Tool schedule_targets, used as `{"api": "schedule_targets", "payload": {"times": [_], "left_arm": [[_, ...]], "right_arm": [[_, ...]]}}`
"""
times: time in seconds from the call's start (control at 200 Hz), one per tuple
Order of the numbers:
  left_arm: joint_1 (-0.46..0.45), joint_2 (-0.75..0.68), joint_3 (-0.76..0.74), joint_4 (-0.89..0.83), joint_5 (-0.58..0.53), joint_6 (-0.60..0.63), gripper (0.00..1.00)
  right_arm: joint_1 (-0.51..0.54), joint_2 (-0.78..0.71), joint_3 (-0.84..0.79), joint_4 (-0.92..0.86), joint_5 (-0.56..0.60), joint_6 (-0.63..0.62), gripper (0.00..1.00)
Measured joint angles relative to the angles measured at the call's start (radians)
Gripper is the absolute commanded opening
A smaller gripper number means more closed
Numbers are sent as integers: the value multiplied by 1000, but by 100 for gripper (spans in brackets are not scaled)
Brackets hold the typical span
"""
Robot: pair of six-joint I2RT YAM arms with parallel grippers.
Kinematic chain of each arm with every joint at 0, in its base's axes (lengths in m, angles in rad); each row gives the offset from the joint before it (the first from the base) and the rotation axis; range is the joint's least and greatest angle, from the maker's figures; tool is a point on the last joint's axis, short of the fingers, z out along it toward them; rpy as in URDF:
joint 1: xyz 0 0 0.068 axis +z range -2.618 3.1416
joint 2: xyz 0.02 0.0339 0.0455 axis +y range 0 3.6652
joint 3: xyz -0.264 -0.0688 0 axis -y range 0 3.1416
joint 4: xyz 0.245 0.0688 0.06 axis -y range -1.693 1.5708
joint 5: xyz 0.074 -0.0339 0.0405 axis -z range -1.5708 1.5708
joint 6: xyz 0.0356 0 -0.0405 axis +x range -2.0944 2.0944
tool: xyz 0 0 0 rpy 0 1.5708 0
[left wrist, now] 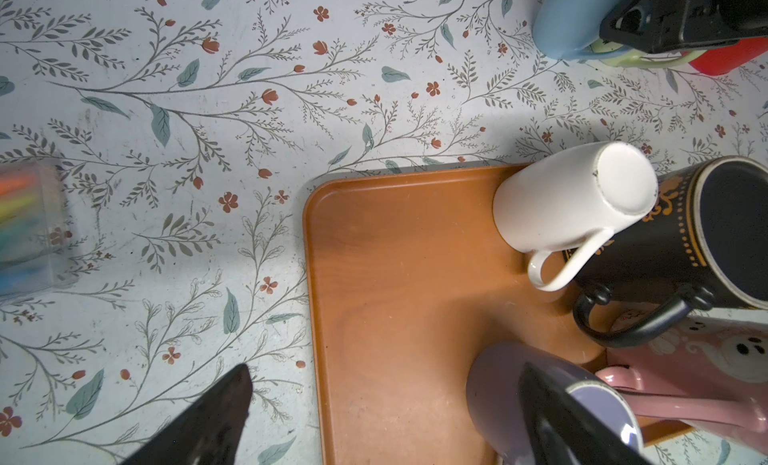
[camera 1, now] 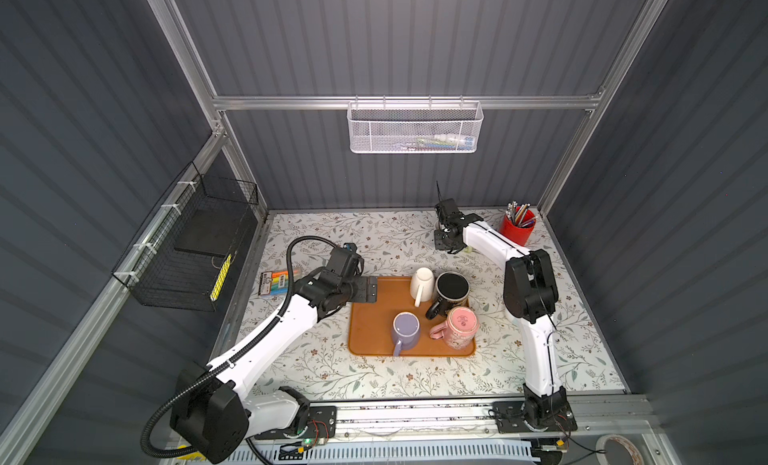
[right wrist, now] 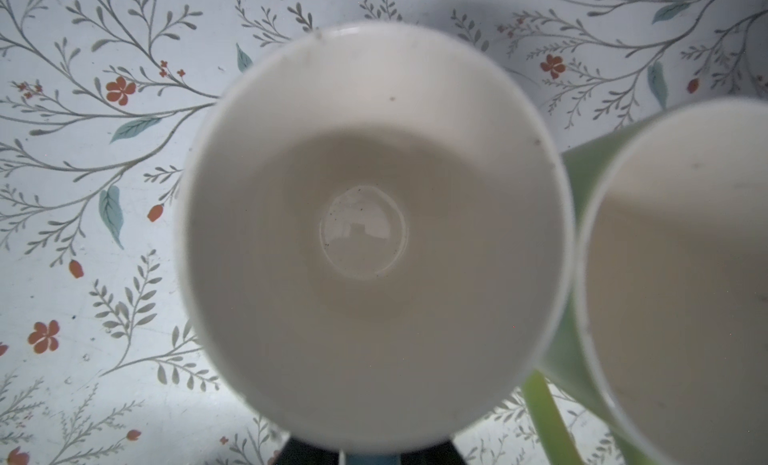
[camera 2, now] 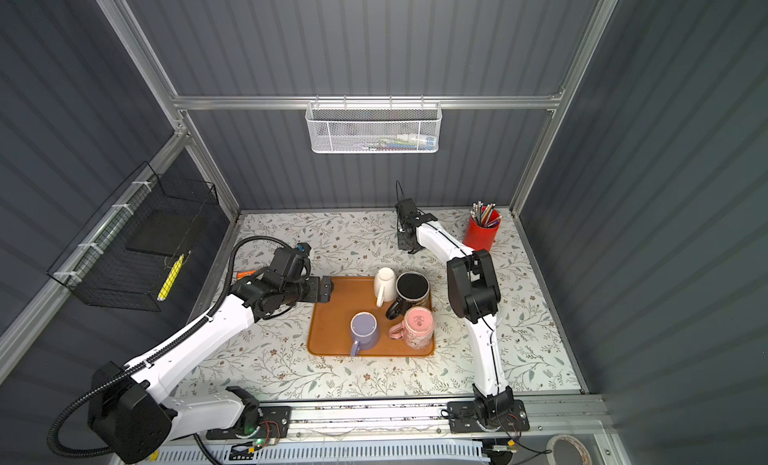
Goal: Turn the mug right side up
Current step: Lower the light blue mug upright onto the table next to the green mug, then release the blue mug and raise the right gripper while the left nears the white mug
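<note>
1. Top views both showed the left gripper (camera 1: pixel 373 289) over the far-left corner of the tray (camera 1: pixel 374 330), its jaws spread fully wide and holding nothing.
2. The white mug (camera 1: pixel 422 286) stood base-up at the tray's far edge, just right of that gripper. Its long axis was vertical and its handle pointed toward the tray's near edge. The black mug (camera 1: pixel 452 290) crowded its right side.
3. Behind the tray's far edge, near its right end, the right gripper (camera 1: pixel 447 242) hung over the blue mug (left wrist: pixel 565 22), which stood mouth-up off the tray. Whether the jaws gripped it I could not tell.
4. By my judgement the blue mug was finished, and the free left arm was better placed for the white mug.
</note>
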State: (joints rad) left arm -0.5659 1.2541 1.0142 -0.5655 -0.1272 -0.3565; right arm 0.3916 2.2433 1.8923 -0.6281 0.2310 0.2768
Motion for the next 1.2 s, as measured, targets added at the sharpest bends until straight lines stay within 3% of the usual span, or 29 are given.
{"api": "schedule_targets", "payload": {"times": [0.5,0.921,1.201], "left_arm": [[0,-29,33,-27,69,46,99],[-14,6,129,-115,86,103,90],[-152,127,229,-172,18,121,80]], "right_arm": [[0,-38,-48,8,-18,2,55],[0,-309,-219,56,-19,-1,58],[0,-536,-445,121,-43,0,60]]}}
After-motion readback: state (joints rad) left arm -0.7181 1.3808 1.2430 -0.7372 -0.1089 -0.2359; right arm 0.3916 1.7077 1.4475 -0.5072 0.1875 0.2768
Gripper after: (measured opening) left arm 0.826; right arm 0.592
